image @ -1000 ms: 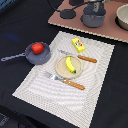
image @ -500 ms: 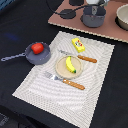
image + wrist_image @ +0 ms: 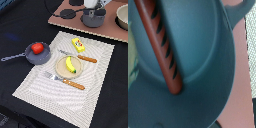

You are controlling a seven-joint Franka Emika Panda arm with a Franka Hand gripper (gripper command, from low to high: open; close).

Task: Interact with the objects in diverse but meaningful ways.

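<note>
Far on the exterior view's left: a dark grey long-handled pan (image 3: pixel 36 54), matte and round, cradling a glossy red tomato (image 3: pixel 37 48). Beside it on the ribbed pale placemat (image 3: pixel 95 95): a tan plate (image 3: pixel 59 70) bearing a smooth curved yellow banana (image 3: pixel 70 64), flanked by an orange-handled fork (image 3: pixel 65 81) and knife (image 3: pixel 79 56); just beyond, a flat yellow packet (image 3: pixel 78 44) with red marks. Further right, on the pinkish raised surface (image 3: pixel 112 30): a grey pot (image 3: pixel 93 19) with the hand (image 3: pixel 94 5) poised directly above. Seen up close from the wrist: a brown sausage stick (image 3: pixel 161 45), slim with dark notches, leaning inside that pot. Hand's state impossible to tell, fingers not visible. Likely step: handling the sausage at the pot. Next, probably a careful straight vertical move, avoiding the rim.
</note>
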